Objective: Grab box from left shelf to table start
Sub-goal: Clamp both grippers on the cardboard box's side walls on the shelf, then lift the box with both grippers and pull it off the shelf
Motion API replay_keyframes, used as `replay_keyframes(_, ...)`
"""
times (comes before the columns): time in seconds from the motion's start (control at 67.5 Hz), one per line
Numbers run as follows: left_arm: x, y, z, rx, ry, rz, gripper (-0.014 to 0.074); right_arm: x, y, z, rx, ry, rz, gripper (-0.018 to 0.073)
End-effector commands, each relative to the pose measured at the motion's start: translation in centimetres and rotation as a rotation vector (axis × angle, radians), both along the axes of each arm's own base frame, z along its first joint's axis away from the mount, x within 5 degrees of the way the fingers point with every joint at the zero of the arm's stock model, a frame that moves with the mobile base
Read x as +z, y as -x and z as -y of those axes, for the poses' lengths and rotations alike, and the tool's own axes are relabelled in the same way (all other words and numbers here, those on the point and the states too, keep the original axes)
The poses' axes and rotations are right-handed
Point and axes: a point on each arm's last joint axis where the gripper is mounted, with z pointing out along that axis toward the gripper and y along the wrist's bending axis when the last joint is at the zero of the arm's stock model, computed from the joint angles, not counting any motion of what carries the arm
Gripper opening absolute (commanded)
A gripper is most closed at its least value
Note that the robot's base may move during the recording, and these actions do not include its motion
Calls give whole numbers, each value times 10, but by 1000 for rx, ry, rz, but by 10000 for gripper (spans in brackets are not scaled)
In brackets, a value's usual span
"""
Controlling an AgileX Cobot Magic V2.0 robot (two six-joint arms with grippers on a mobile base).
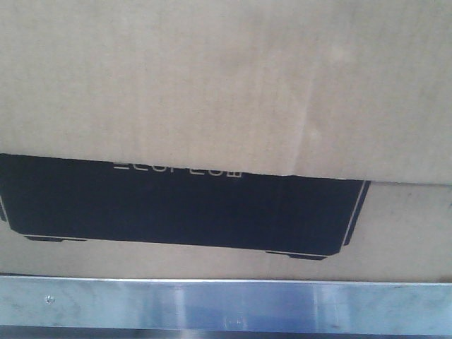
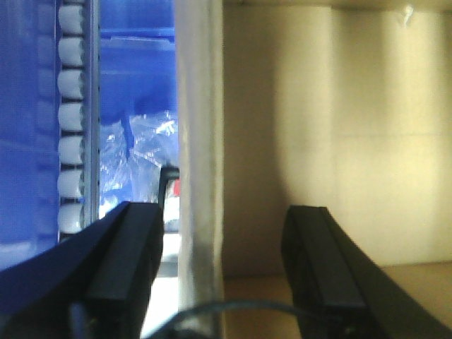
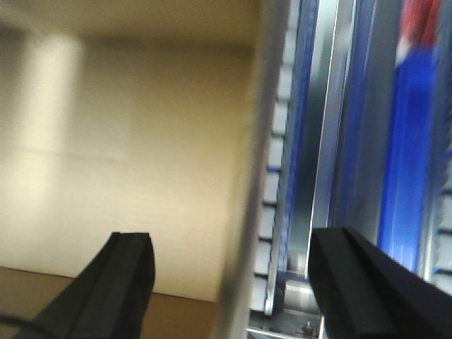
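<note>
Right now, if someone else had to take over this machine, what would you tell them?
Left gripper: open, one finger on each side of the left wall of the box.
Right gripper: open, astride the right wall in the same way.
The box is on the left shelf, with white rollers beside it.
Done: both arms are in place.
Left: close, lift and carry the box to the table, which is not in view.

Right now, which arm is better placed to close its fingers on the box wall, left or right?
Left, narrowly. The left fingers are open and straddle a wall of the box, seen sharply between them. The right fingers straddle another wall too, but that view is blurred.
</note>
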Motion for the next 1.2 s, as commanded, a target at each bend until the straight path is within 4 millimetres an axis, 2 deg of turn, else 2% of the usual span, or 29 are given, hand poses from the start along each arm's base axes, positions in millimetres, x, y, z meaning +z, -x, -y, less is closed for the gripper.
replay_keyframes(0.0,15,3,-2,10,23,79,295,11,-9,0,1,-5,85,510)
replay_keyframes(0.059,15,3,-2,11,22,77,267,8,-13,0,0,-5,76,419)
replay_keyframes(0.148,14,3,-2,11,20,70,189,6,-15,0,0,-5,68,224)
replay_keyframes(0.193,14,4,-2,12,18,63,105,6,-15,0,0,-5,68,93)
replay_keyframes(0.237,14,4,-2,13,16,57,26,6,-15,0,0,-4,68,36)
replay_keyframes(0.296,13,4,-2,7,11,55,-116,6,-15,0,0,1,66,62)
replay_keyframes(0.356,13,4,-2,5,10,55,-78,6,-15,0,0,1,66,58)
replay_keyframes(0.534,15,5,-2,4,14,73,-96,8,-13,0,-1,1,78,58)
replay_keyframes(0.637,23,14,-5,3,29,124,-96,18,-5,1,-4,1,127,58)
replay_keyframes(0.771,41,35,-11,5,70,238,-91,39,16,1,-14,0,240,58)
replay_keyframes(0.919,55,67,-19,4,114,339,-91,61,48,1,-17,-1,360,58)
replay_keyframes(1.052,54,94,-26,2,138,397,-91,65,73,1,-18,-2,415,58)
replay_keyframes(1.186,43,114,-31,-5,159,439,-91,52,97,2,-25,-3,441,58)
